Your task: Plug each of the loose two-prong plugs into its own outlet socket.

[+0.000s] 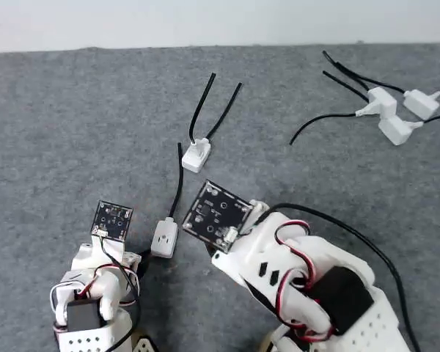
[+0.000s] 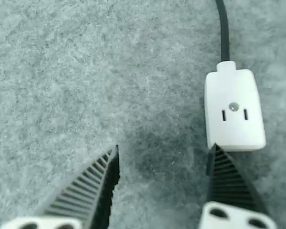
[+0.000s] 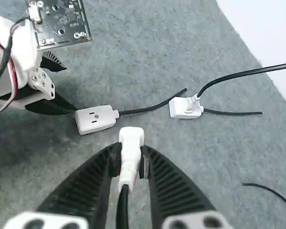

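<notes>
1. While the right gripper (image 3: 130, 155) is clamped on a white plug (image 3: 131, 140), the plug's prongs cannot be made out.
2. Left gripper (image 2: 165, 152) spread open just left of the outlet socket (image 2: 233, 112) on the grey surface (image 2: 62, 71); socket's black cord (image 2: 223, 28) cut off by frame.
3. Far right: three white cord ends (image 1: 396, 130), plug or socket unclear.

A grey, felt-like mat (image 1: 73, 110) covers the table, its nap fine and mottled. Its far side ends in a nearly straight edge. Beyond that edge lies a plain white surface (image 1: 205, 22), which could be wall or bare tabletop. The light is soft and even, leaving faint shadows on the mat.
</notes>
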Controlling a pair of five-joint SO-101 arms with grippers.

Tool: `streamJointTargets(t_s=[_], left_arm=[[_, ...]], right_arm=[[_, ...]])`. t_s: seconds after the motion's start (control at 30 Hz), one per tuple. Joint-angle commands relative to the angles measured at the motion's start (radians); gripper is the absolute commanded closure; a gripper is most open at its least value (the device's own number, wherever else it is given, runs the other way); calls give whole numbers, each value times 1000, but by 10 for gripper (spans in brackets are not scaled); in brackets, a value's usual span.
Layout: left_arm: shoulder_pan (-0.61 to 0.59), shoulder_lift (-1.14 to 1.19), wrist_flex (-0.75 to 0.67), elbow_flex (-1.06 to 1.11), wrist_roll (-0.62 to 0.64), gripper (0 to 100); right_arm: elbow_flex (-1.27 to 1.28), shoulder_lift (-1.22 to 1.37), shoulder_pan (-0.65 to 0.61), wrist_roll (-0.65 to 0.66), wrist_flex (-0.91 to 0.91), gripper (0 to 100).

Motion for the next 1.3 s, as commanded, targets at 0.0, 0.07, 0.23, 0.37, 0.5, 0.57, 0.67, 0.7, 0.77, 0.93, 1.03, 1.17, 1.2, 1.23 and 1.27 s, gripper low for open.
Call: streamJointTargets(t_s=[0.0, 0.07, 0.23, 0.37, 0.5, 0.57, 0.67, 0.7, 0.77, 0.93, 1.03, 1.17, 1.2, 1.23, 1.27], left_arm=[[2, -12, 2, -8, 11, 705], [23, -12, 2, -8, 11, 705], [129, -14, -34, -8, 11, 705], [195, -12, -52, -7, -8, 705], [91, -12, -80, -18, -230, 705], [23, -14, -98, -51, -370, 705], [-21, -8, -152, -174, -373, 705], [-48, -8, -141, -220, -325, 705], [-75, -6, -117, -298, -224, 705], [-135, 28, -114, -367, -161, 705], [-175, 141, -184, -395, -133, 705], [-190, 397, -232, -524, -97, 705], [-190, 466, -229, -572, -87, 705], [-190, 532, -226, -618, -74, 705], [-192, 594, -215, -662, -58, 705]], right_arm=[[2, 5, 7, -12, -30, 990], [3, 5, 10, -14, -22, 990], [15, 5, 10, -14, -22, 990], [17, 5, 10, -14, -21, 990], [64, 15, 10, -14, -36, 990], [91, 18, 8, -15, -65, 990], [115, 19, 7, -32, -90, 991], [117, 28, 5, -32, -91, 991], [112, 70, 5, -34, -91, 991], [74, 274, -24, -34, -96, 991], [34, 406, -48, -34, -96, 991], [-75, 572, -45, -34, -76, 991], [-115, 618, -50, -34, -59, 991], [-161, 668, -56, -34, -36, 991], [-210, 717, -71, -32, -10, 991]])
